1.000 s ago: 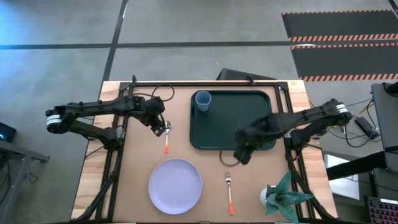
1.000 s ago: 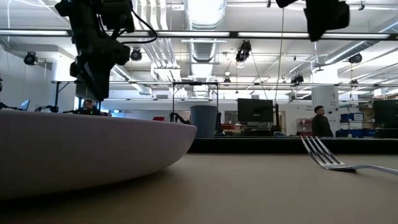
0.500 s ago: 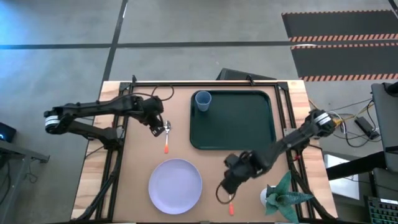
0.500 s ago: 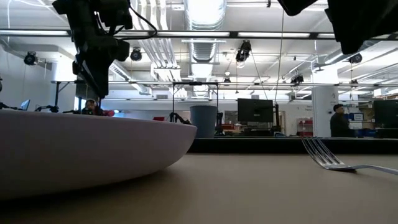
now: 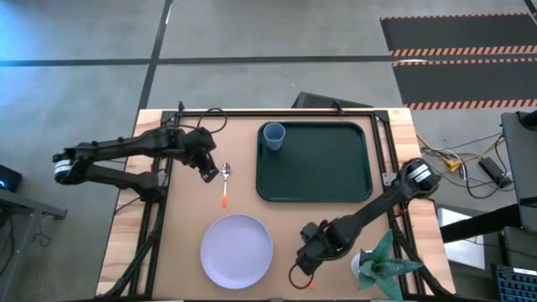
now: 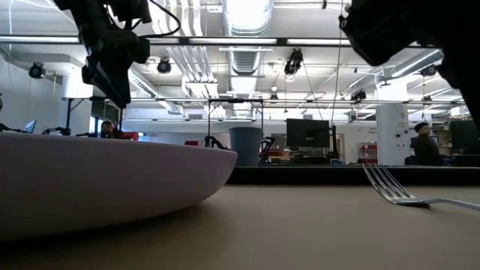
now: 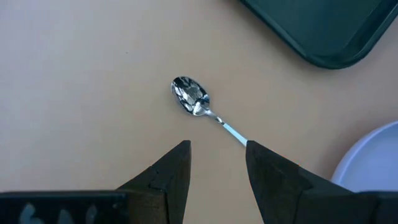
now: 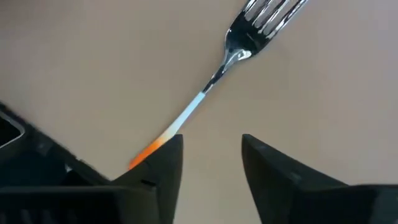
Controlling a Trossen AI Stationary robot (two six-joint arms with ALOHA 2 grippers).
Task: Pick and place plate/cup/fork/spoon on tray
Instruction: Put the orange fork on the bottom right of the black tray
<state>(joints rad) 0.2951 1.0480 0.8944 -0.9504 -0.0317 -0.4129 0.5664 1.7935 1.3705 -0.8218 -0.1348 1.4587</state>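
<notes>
The table [image 5: 185, 277] is the largest thing, a tan top with a wood strip down each side. On it the tray [image 5: 336, 180] lies toward the far edge, well beyond the right gripper [image 5: 307, 262] and off to the right of the left gripper [image 5: 208, 169]. The cup [image 5: 273, 135] stands upright in the tray's far left corner; the rest of the tray floor is bare.

The plate [image 5: 237, 250] sits near the front edge of the table, just to the left of the right gripper, with a strip of bare top between them. In the low view its rim [image 6: 112, 180] fills the left half of the picture.

A potted plant [image 5: 379, 264] stands at the front right corner, just right of the right arm.

The right gripper hangs low over the fork [image 8: 249, 40] near the front edge. Its jaws are parted and empty. In the right wrist view the orange end of the handle runs in beside one of the fingers [image 8: 163, 163], whether touching I cannot tell, and the tines lie ahead on bare table.

The left gripper hovers just left of the spoon [image 7: 194, 99], which lies flat on the table, left of the tray's near left corner. Its fingers [image 7: 169, 174] are apart and hold nothing, with the spoon's stem running toward the gap between them and clear table around the bowl.
</notes>
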